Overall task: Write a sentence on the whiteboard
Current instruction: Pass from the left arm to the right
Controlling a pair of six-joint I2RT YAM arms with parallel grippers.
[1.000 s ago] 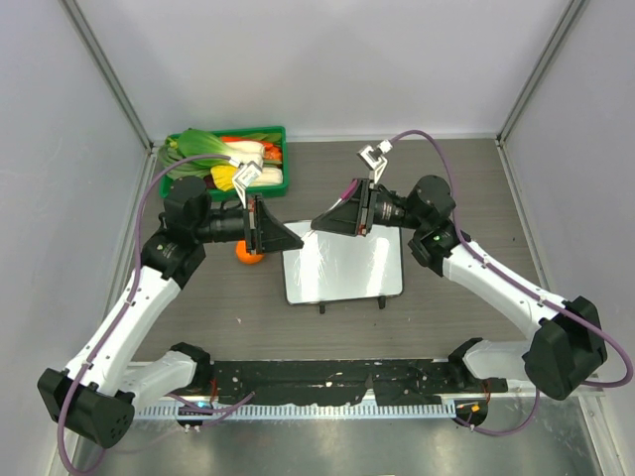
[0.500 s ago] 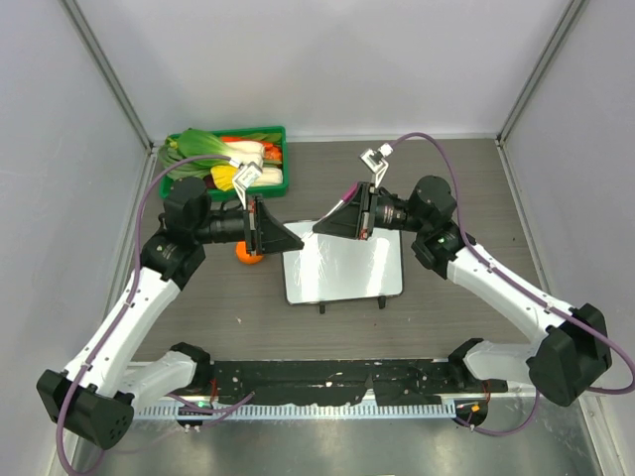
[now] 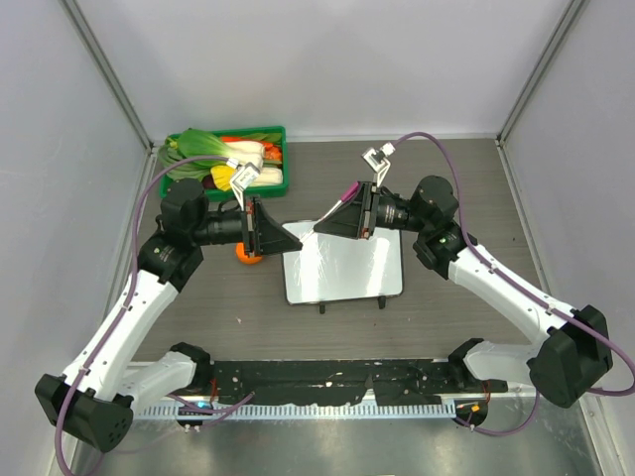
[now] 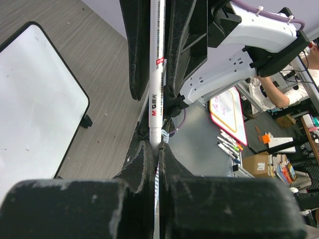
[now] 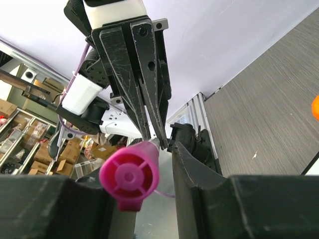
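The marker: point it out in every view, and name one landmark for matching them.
Top external: the marker is at picture centre, slanting up and right from the left tool, with the pink cap at its upper end.
Left wrist: the marker is an upright white barrel at centre.
Right wrist: the marker is seen end-on, cap towards the camera, low and left of centre.
Landmark: the left tool, shut on the marker's end, shows in all three views.

From above, the left gripper (image 3: 296, 241) and right gripper (image 3: 319, 227) cover the whiteboard's (image 3: 342, 273) far edge. The left wrist view cuts its left side off. Whether the right gripper clamps the marker (image 4: 156, 74) cannot be told.
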